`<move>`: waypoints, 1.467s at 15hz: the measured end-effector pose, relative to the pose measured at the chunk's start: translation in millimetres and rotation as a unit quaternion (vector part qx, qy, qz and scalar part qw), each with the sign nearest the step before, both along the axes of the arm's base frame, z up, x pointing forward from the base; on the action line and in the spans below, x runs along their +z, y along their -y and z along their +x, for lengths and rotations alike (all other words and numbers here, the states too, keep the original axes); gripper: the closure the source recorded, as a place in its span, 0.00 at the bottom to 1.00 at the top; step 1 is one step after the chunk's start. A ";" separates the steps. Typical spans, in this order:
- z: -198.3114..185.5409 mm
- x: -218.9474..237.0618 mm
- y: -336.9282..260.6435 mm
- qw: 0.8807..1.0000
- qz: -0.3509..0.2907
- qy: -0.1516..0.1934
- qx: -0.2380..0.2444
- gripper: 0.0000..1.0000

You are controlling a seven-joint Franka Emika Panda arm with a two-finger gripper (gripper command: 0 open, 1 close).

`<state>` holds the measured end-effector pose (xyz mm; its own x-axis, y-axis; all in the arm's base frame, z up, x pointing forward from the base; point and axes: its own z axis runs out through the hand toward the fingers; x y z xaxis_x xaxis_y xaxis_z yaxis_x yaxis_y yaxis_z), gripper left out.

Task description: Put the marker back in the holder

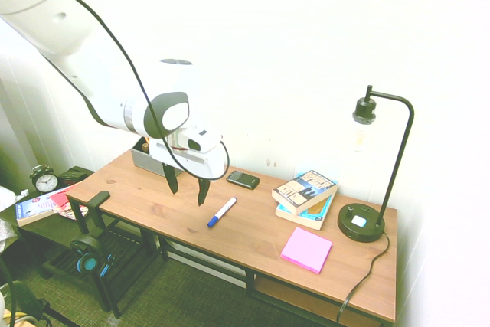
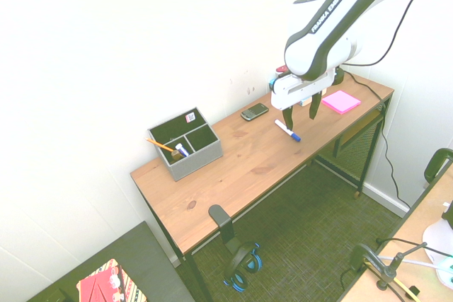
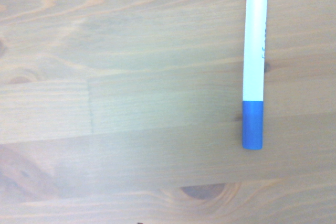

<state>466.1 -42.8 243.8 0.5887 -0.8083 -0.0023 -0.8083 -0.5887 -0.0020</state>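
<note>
Overhead, two fingers spread wide, holding nothing; above the wooden surface. One marker, blue-capped, lying on it. Beyond: one phone, one grey holder, one pink note pad.
</note>
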 end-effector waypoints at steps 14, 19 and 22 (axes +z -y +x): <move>42.2 -86.7 32.5 1.000 -0.002 -0.012 -0.007 1.00; 48.0 -87.8 34.3 1.000 0.001 -0.008 -0.006 1.00; 47.7 -88.0 36.7 1.000 -0.001 -0.008 -0.006 1.00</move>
